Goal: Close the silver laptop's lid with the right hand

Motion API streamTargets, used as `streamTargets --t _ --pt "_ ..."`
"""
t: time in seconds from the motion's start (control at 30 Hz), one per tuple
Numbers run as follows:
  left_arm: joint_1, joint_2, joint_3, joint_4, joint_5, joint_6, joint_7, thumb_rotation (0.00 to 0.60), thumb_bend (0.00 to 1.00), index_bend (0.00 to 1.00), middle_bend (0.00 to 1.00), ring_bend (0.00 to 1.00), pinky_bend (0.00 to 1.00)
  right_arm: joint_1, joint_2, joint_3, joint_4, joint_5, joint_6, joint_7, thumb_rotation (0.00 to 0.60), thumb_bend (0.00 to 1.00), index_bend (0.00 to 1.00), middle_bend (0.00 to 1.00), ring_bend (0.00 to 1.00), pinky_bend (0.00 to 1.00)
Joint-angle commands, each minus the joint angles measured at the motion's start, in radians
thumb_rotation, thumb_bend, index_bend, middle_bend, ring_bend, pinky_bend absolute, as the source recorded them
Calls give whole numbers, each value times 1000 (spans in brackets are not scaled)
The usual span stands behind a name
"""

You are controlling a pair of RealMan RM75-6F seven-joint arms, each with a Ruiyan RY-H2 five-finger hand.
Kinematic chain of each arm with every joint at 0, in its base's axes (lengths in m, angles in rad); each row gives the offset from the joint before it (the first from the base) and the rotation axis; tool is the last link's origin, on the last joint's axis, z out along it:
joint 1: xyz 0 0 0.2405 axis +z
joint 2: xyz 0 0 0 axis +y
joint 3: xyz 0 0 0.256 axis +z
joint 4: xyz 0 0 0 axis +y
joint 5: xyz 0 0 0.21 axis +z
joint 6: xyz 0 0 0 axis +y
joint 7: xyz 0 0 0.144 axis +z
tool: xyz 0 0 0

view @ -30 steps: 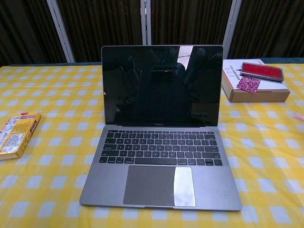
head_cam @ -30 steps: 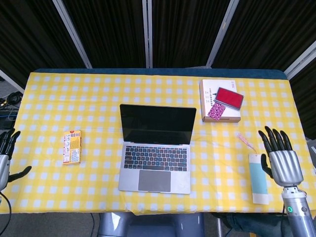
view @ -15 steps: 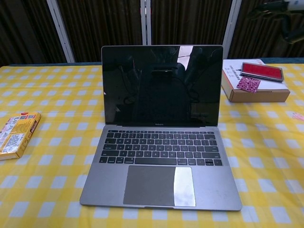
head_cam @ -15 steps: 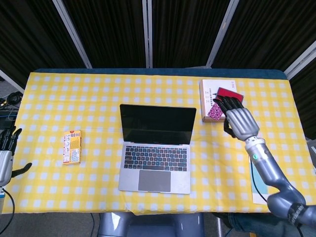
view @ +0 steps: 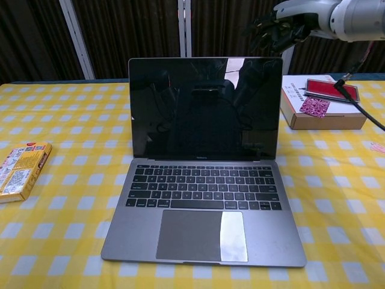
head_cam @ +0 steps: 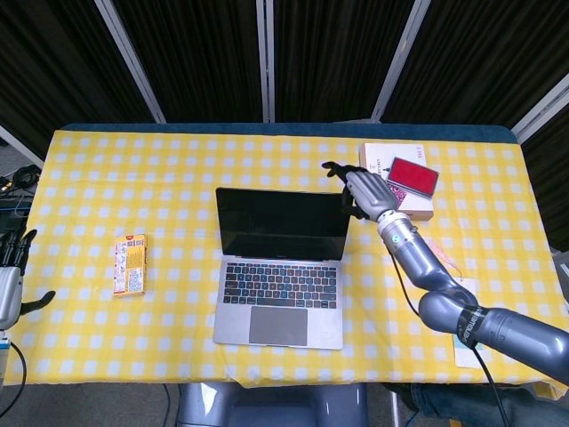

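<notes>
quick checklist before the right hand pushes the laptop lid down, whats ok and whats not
1. Lid open and upright on the silver laptop: ok.
2. Right hand near the lid's top right corner, above and behind it in the chest view: ok.
3. Hand touching the lid edge: cannot tell; the chest view shows a gap, so probably not yet.
4. Right hand holding nothing, fingers apart: ok.
5. Keyboard and trackpad bare, nothing to get trapped: ok.
6. Left hand off at the table's far left edge, away from the laptop: ok.
</notes>
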Motion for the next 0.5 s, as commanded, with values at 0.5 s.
streamTargets --t 0.5 --pt "-2 -5 0 13 -12 -6 -2 600 0 0 0 0 0 68 -45 -46 -1 50 22 0 600 1000 259 402 370 343"
